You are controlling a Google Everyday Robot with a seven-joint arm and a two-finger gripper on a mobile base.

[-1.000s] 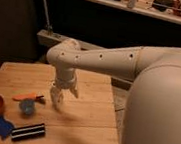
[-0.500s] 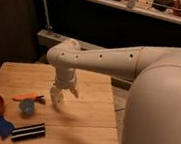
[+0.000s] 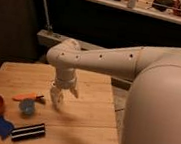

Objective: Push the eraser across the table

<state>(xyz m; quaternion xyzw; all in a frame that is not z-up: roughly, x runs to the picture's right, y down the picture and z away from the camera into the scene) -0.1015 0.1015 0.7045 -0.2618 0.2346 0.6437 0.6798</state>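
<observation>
Eraser [image 3: 28,132] lay on tabletop [image 3: 87,121], long axis 8-to-2 o'clock. Hand [image 3: 64,98] hung at its 1 o'clock, fingers apart.

Smooth white arm [image 3: 110,61], tool [image 3: 64,98] above table [image 3: 90,119]

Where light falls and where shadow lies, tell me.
Camera view: warm light on the table and white arm; behind them, darkness; the gripper, over the table's middle, is well lit; the eraser near the front edge sits dimmer.
</observation>
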